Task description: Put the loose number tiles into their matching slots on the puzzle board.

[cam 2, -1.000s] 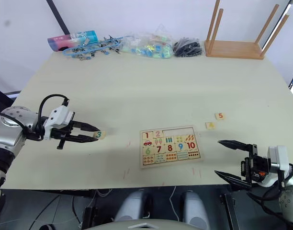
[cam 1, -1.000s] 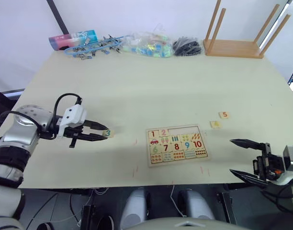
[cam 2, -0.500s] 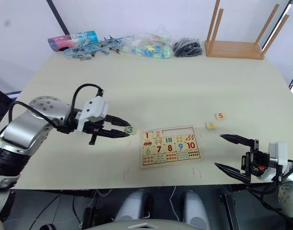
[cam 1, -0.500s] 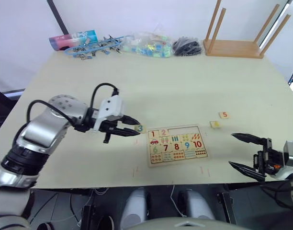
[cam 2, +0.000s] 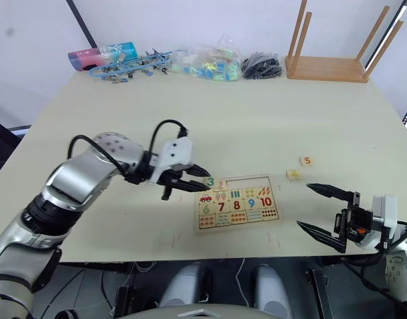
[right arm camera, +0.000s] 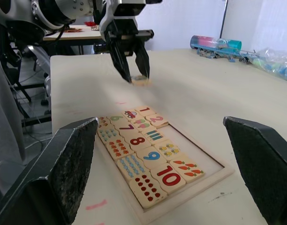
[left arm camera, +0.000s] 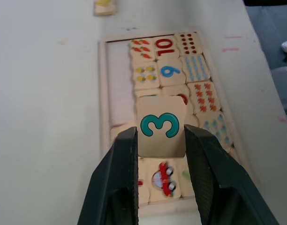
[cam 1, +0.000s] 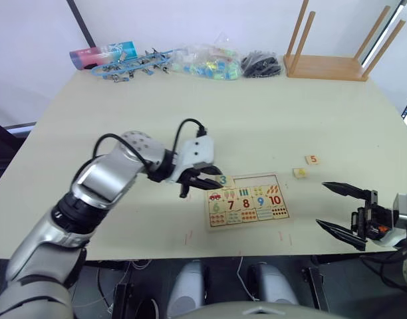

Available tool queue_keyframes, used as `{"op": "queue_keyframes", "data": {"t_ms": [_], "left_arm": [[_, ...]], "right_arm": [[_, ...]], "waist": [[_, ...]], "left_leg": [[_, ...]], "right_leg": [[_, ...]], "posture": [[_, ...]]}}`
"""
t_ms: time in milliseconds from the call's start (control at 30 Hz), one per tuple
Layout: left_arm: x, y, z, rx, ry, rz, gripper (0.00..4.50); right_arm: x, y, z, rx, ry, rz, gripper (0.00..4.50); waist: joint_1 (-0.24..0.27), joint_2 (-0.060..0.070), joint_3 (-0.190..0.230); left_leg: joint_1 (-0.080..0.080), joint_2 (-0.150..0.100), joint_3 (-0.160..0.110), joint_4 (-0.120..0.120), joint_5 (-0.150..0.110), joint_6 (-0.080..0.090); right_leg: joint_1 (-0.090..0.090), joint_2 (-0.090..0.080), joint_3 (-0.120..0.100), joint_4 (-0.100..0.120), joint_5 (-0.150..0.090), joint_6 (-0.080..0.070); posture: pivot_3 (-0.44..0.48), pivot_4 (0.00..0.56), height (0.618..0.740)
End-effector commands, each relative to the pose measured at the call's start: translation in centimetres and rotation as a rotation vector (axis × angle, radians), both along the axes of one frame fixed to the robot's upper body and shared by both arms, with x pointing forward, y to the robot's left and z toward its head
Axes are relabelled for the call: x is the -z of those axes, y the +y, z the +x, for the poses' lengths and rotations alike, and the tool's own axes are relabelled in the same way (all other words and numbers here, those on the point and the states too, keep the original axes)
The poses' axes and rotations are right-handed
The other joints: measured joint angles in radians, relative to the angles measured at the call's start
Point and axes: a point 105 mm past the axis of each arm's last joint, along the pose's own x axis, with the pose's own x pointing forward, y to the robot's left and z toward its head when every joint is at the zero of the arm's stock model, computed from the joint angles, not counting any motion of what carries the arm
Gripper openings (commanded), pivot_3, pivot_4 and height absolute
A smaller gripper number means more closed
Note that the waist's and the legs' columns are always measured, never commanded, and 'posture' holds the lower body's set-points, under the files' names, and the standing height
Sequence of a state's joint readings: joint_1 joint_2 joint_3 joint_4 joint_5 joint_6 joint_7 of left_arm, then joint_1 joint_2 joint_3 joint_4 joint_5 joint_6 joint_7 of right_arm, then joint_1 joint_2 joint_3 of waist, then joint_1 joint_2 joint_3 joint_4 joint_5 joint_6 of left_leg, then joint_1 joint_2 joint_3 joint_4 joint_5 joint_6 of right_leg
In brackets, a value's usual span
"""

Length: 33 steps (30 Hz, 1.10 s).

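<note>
The 1 and 2 tiles sit in the top row of the puzzle board (cam 1: 246,199) on the desk (cam 1: 210,119). The left end effector (left arm camera: 161,140) pinches the 3 tile (left arm camera: 161,125) just above the board. The 4 tile (cam 1: 298,173) and 5 tile (cam 1: 312,159) lie loose beside it. The right end effector (cam 1: 341,207) is wide apart, holding nothing. Three slots look bare.

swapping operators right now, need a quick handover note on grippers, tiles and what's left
Left gripper: shut on the 3 tile, held over the puzzle board's left end.
Right gripper: open, holding nothing, right of the board.
Done: 1 tile and 2 tile sit in the top row.
Left: seat the 3; the 4 tile and 5 tile lie loose on the table right of the board.
</note>
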State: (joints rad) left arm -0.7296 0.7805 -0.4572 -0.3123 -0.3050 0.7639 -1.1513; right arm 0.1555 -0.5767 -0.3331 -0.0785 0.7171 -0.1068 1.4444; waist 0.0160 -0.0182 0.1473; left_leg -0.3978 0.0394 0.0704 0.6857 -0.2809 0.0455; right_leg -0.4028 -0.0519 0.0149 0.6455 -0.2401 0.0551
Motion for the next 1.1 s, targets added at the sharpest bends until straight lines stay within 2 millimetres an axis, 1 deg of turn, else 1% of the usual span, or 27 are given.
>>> {"op": "queue_keyframes", "data": {"t_ms": [33, 233, 533, 633, 733, 833, 900, 1100], "left_arm": [[-0.9, -1.2, 0.4, -0.029, -0.016, 0.016, 0.95], [-0.4, -2.2, 1.5, -0.083, -0.029, 0.067, 0.95], [1.1, -2.6, 2.1, -0.095, -0.058, 0.149, 0.95], [1.3, -2.8, 2.3, -0.09, -0.083, 0.155, 0.95], [1.6, -3.2, 2.6, -0.098, -0.07, 0.151, 0.95], [1.8, -3.3, 3.3, -0.089, -0.131, 0.172, 0.95], [2.0, -3.4, 3.4, -0.102, -0.102, 0.165, 0.95], [2.2, -3.8, 3.8, -0.09, -0.122, 0.166, 0.95]], "right_arm": [[-1.1, -0.1, -0.2, 0.007, -0.051, -0.004, 4.5], [-1.2, -0.1, -0.3, 0.018, -0.053, -0.004, 4.5], [-1.2, -0.1, -0.1, 0.035, -0.064, -0.007, 4.5], [-1.2, 0.0, -0.1, 0.039, -0.068, -0.006, 4.5], [-1.2, 0.0, -0.2, 0.046, -0.068, -0.004, 4.5], [-1.1, 0.1, -0.3, 0.05, -0.068, -0.003, 4.5], [-1.0, 0.1, -0.3, 0.053, -0.069, -0.003, 4.5], [-0.8, 0.0, -0.5, 0.067, -0.072, -0.004, 4.5]], "waist": [[0.0, 0.0, 0.0], [-0.002, 0.0, 0.0], [0.0, 0.0, 0.0], [0.0, 0.0, 0.0], [-0.001, 0.0, 0.0], [-0.001, 0.0, 0.0], [0.0, 0.0, 0.0], [-0.001, 0.0, 0.0]], "left_leg": [[0.0, 0.0, 0.0, 0.0, 0.0, 0.0], [0.001, 0.0, -0.003, 0.0, 0.0, 0.0], [0.001, 0.0, -0.003, 0.0, 0.0, 0.0], [0.001, 0.0, -0.003, 0.0, 0.0, 0.0], [0.001, 0.0, -0.004, 0.0, 0.0, 0.0], [0.001, 0.0, -0.004, 0.0, 0.0, 0.0], [0.001, 0.0, -0.003, 0.0, 0.0, 0.0], [0.001, 0.0, -0.003, 0.0, 0.0, 0.0]], "right_leg": [[0.0, 0.002, 0.002, 0.0, 0.0, 0.0], [0.0, 0.003, 0.005, 0.0, 0.0, 0.0], [0.0, 0.003, 0.006, 0.0, 0.0, 0.0], [0.0, 0.003, 0.007, 0.0, 0.0, 0.0], [0.0, 0.003, 0.007, 0.0, 0.0, 0.0], [0.0, 0.004, 0.007, 0.0, 0.0, 0.0], [0.0, 0.004, 0.007, 0.0, 0.0, 0.0], [0.0, 0.004, 0.007, 0.0, 0.0, 0.0]], "posture": [[0.0, 0.15, 0.737], [0.0, 0.15, 0.737], [0.0, 0.15, 0.737], [0.0, 0.15, 0.737], [0.0, 0.15, 0.737], [0.0, 0.15, 0.737], [0.0, 0.15, 0.737], [0.0, 0.15, 0.737]]}}
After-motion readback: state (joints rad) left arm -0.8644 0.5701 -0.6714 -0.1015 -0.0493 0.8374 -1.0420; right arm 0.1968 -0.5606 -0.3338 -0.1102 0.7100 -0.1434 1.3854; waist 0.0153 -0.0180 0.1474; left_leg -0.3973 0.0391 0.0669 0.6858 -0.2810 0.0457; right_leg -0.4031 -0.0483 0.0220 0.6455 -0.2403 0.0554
